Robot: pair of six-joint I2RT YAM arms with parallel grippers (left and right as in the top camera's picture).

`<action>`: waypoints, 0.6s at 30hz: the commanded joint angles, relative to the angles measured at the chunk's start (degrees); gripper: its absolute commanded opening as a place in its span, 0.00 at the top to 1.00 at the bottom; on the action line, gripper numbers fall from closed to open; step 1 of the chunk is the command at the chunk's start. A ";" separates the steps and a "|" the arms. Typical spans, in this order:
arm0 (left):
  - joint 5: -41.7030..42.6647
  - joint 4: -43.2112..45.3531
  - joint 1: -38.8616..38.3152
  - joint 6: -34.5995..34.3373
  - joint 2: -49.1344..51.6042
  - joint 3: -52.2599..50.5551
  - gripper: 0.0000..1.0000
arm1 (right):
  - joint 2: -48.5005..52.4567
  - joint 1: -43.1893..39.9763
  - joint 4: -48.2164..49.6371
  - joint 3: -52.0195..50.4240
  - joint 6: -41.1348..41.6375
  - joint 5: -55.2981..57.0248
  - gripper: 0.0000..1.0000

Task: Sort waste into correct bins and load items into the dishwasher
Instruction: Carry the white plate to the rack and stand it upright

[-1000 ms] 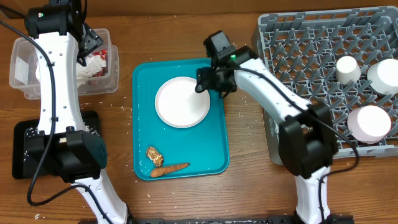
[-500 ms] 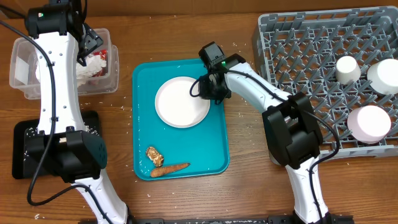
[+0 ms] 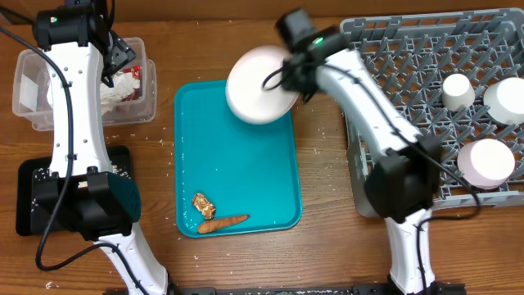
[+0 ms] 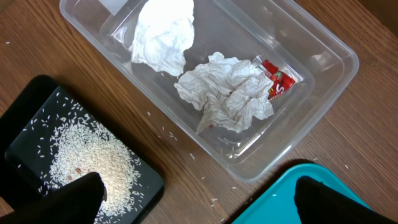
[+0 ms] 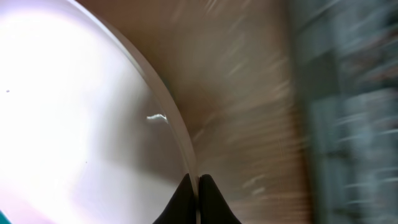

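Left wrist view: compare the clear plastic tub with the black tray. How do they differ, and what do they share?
The clear plastic tub is see-through with tall walls; the black tray is opaque and shallow. The tub holds crumpled white tissues and a red wrapper; the tray holds rice grains. Both are rectangular and rest on the wooden table.

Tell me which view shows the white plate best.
Overhead: the whole plate shows, held above the far edge of the teal tray. Right wrist gives only part of it, pinched in the right gripper; left wrist misses it.
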 commanded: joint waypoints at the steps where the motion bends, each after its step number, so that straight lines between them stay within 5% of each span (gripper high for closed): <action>1: 0.31 0.02 -0.11 -0.59 -1.18 0.48 0.00 | -6.36 -4.33 -0.33 5.03 -0.13 20.76 0.96; 6: 0.31 0.02 -0.11 -0.59 -1.18 0.48 0.00 | -6.56 -8.92 -0.13 4.00 -0.15 37.94 0.96; 18: 0.31 0.02 -0.11 -0.59 -1.18 0.48 0.00 | -6.40 -16.98 12.04 -9.84 -1.77 49.03 0.96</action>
